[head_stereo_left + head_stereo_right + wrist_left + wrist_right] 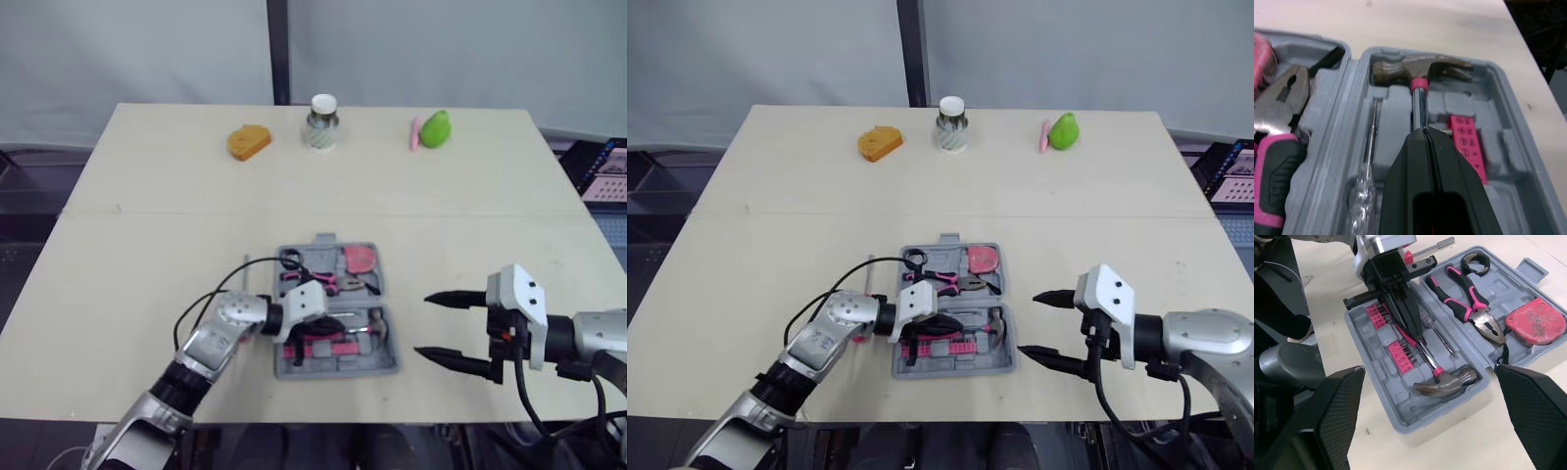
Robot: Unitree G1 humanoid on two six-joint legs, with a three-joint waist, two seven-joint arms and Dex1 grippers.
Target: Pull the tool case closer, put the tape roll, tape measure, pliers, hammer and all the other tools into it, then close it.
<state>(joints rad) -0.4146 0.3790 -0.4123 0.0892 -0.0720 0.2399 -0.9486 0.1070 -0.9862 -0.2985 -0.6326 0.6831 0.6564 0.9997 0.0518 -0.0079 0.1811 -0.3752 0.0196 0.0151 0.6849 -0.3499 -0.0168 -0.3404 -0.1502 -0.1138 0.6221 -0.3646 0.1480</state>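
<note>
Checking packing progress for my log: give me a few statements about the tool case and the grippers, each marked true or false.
1. The tool case lies open. True.
2. The hammer lies outside the case. False: it sits in the half of the case nearer the robot.
3. The right gripper is open and holds nothing. True.
4. The pliers share the hammer's half. False: they lie in the other half, beside the tape measure.
5. The left gripper has its fingers spread wide. False: they are shut, over the hammer's handle.

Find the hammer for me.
In the left wrist view the hammer lies in the tool case's near half, between screwdriver and pink bits, under the left end effector.
</note>
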